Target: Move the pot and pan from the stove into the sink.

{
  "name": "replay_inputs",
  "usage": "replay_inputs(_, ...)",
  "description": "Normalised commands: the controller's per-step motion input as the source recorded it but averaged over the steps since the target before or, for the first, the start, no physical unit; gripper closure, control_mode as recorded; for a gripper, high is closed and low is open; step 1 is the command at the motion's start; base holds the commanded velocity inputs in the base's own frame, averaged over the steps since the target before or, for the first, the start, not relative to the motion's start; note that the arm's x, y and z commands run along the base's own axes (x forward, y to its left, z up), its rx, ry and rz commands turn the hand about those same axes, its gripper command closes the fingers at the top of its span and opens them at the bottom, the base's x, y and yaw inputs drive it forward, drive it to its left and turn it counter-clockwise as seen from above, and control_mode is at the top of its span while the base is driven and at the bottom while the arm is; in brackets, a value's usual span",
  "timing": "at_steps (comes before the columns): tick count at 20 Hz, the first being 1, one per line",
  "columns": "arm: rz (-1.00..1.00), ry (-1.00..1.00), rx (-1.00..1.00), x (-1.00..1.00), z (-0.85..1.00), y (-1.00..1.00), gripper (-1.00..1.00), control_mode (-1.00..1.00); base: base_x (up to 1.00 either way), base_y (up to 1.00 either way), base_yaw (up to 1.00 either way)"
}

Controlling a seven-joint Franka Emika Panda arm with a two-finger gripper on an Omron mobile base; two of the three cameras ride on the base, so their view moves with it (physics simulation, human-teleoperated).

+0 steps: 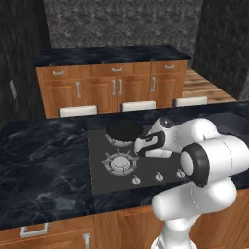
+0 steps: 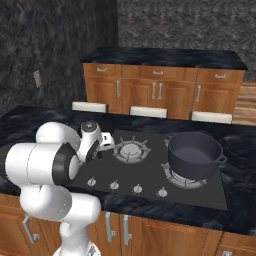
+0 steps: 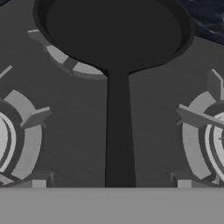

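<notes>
A flat black pan (image 3: 113,30) sits on a rear burner of the black stove (image 1: 99,168), its long handle running straight toward the camera. The tool (image 1: 142,145) hovers over that handle, jaws wide and empty. The deep pot (image 2: 194,154) rests on the stove's front right burner.

Matte-black pan (image 3: 113,30), glossy marble counter (image 1: 44,160)
</notes>
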Motion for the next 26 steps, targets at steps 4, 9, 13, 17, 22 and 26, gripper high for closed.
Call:
replay_inputs(4, 0.00, 0.00, 0.00, 0.02, -0.02, 0.00, -1.00, -1.00, 0.00, 0.00, 0.00)
replay_inputs(9, 0.00, 0.00, 0.00, 0.08, -0.20, -0.04, -1.00, -1.00, 0.00, 0.00, 0.00)
replay_inputs(13, 0.00, 0.00, -0.01, 0.11, -0.32, 0.00, -1.00, -1.00, 0.00, 0.00, 0.00)
replay_inputs(17, 0.00, 0.00, -0.01, 0.10, -0.31, 0.00, -1.00, -1.00, 0.00, 0.00, 0.00)
replay_inputs(22, 0.00, 0.00, 0.00, 0.01, -0.04, 0.00, 1.00, -1.00, 0.00, 0.00, 0.00)
replay_inputs(26, 0.00, 0.02, 0.01, 0.01, 0.02, 0.00, 1.00, -1.00, 0.00, 0.00, 0.00)
